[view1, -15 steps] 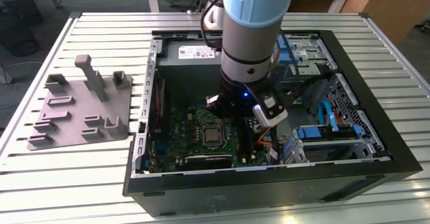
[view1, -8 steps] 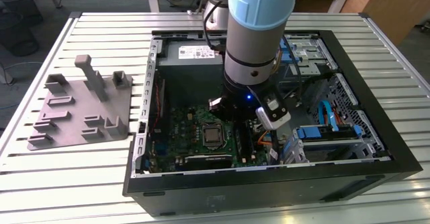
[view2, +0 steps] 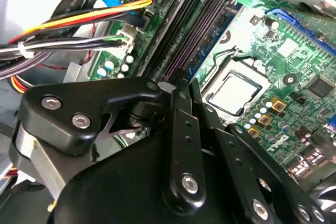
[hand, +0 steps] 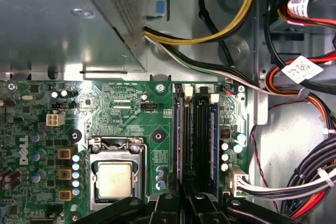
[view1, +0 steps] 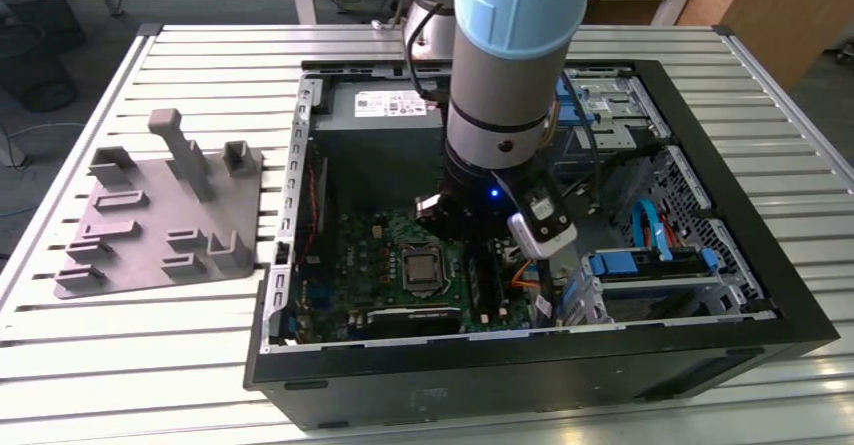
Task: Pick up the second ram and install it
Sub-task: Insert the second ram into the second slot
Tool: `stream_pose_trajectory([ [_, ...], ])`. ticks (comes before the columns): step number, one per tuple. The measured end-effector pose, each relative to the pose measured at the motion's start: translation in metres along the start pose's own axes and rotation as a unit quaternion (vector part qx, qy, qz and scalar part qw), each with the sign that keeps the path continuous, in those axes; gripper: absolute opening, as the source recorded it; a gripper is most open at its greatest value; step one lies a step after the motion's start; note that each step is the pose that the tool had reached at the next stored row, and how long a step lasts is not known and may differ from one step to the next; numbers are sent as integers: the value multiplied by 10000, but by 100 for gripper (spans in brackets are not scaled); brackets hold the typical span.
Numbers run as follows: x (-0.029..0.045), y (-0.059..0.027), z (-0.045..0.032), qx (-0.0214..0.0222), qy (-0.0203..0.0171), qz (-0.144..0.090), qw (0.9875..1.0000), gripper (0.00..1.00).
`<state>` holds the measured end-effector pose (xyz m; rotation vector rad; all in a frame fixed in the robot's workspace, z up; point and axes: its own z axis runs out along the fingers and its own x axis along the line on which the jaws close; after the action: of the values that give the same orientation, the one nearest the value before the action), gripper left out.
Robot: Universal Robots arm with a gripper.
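Slatted table (view1: 134,365), open PC case (view1: 747,295); gripper (view2: 176,80) low over RAM slots (hand: 194,129), own body blocks it, grip can't tell. One RAM stick (hand: 213,129) seated.

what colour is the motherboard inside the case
The motherboard is green; it shows best in the first wrist view.

In the second wrist view the black body of the claw (view2: 170,83) covers one end of the memory slots (view2: 184,40) and whatever is under it. In the first wrist view the picture's edge cuts off the claw. In the exterior view the arm (view1: 514,85) hides the middle of the case (view1: 534,375).
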<state>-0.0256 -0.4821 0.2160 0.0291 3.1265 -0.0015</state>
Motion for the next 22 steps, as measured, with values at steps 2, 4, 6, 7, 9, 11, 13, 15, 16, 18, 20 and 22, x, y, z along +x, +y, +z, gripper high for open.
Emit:
stream_pose_trajectory([
  [2,-2,-1,-1,20,0,49,10000,14],
  [4,-8,-7,0,23,0,84,10000,14],
  [6,-23,-19,1,23,0,98,9999,14],
  [7,-30,-27,1,22,0,101,9999,14],
  [9,-40,-43,1,20,0,108,9999,14],
  [11,-46,-49,2,17,0,117,9999,14],
  [13,-47,-49,7,16,0,177,9998,14],
  [15,-48,-50,11,17,1,244,9997,14],
  [16,-48,-50,12,18,1,267,9996,14],
  [18,-48,-50,16,18,1,279,9996,14],
  [20,-48,-50,20,18,1,281,9996,14],
  [22,-48,-50,27,17,1,281,9996,14],
])
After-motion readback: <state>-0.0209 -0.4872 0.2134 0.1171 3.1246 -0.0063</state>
